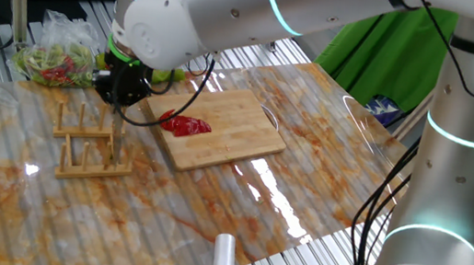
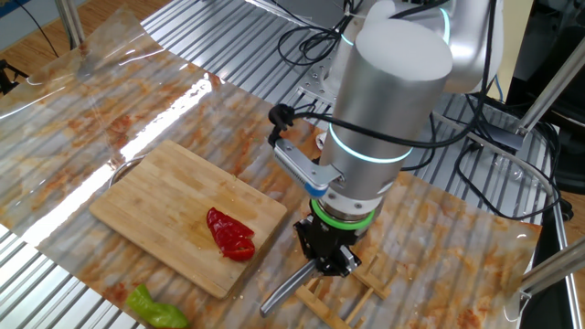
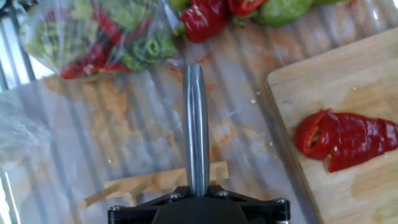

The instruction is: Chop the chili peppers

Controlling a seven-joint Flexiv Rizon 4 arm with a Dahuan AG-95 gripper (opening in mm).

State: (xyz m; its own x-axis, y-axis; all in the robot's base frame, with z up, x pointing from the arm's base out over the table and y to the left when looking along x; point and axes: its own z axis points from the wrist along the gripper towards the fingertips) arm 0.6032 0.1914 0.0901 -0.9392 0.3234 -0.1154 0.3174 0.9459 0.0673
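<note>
A red chili pepper (image 1: 187, 125), cut into several slices that still lie together, rests on the bamboo cutting board (image 1: 230, 113). It also shows in the other fixed view (image 2: 230, 235) and at the right of the hand view (image 3: 345, 140). My gripper (image 1: 123, 87) is left of the board, over a wooden rack (image 1: 91, 145). It is shut on a knife with a grey metal handle (image 3: 195, 124) that sticks out from the hand (image 2: 327, 256). The blade points down at the rack. The fingertips are hidden in the hand view.
A clear bag of red and green peppers (image 1: 56, 61) lies behind the rack and shows in the hand view (image 3: 106, 37). Loose whole peppers, red (image 3: 202, 18) and green (image 2: 155, 306), lie by the bag. The plastic table cover is stained orange.
</note>
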